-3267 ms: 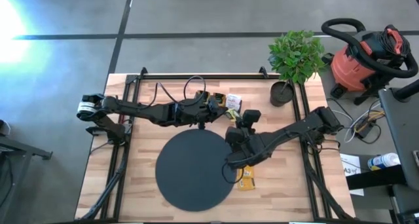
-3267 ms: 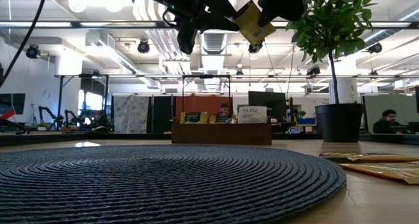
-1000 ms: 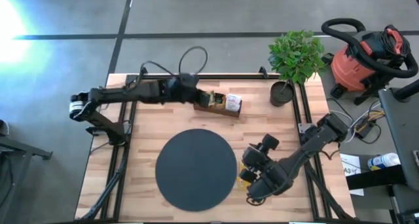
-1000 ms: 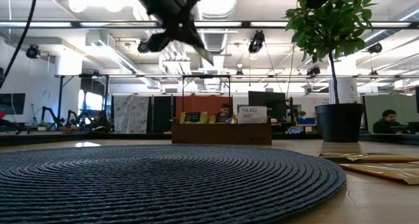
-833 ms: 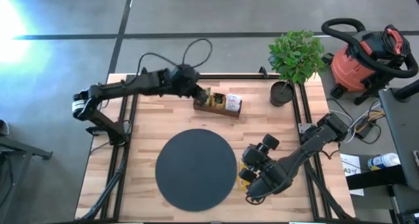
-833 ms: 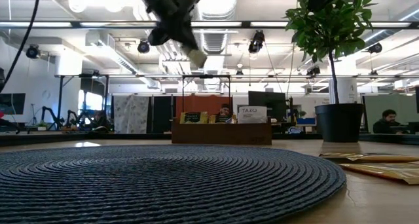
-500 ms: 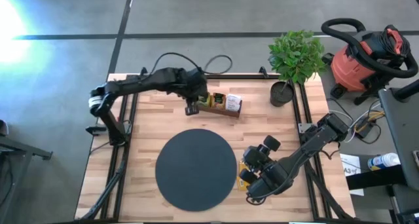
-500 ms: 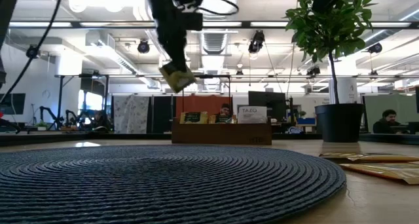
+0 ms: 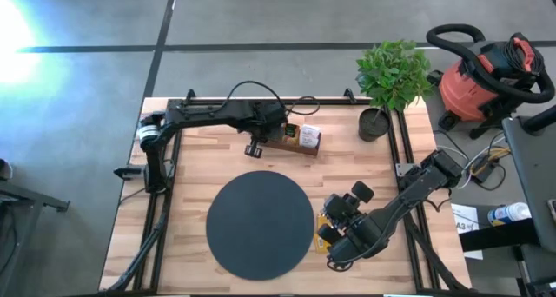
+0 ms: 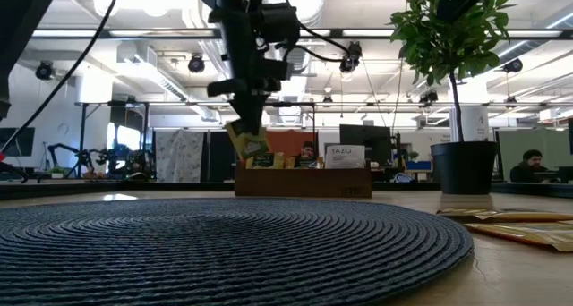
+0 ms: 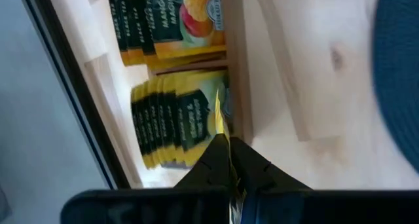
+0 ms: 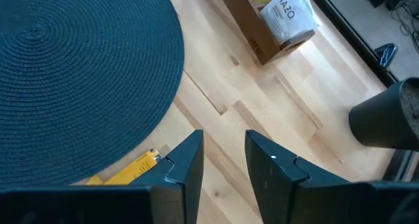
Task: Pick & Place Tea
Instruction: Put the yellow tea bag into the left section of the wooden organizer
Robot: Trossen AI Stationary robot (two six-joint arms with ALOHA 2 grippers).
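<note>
1. Sachet (image 10: 250, 143) of yellow paper hangs pinched between the closed fingers of the left gripper (image 9: 254, 147), just in front of the wooden tray (image 9: 293, 148) at the far side of the table (image 9: 208, 155).
2. For a good placing, I think the arm must bring the sachet's thin edge over a free slot, lower it straight, and let go only when it stands between the others.
3. Tea stacks (image 11: 171, 124) in the tray are flat, square and stand close like cards.
4. Right gripper (image 12: 222, 160) hovers with fingers apart over bare wood beside another yellow sachet (image 12: 134, 168), near the edge of the round woven mat (image 9: 260, 224), holding nothing.
</note>
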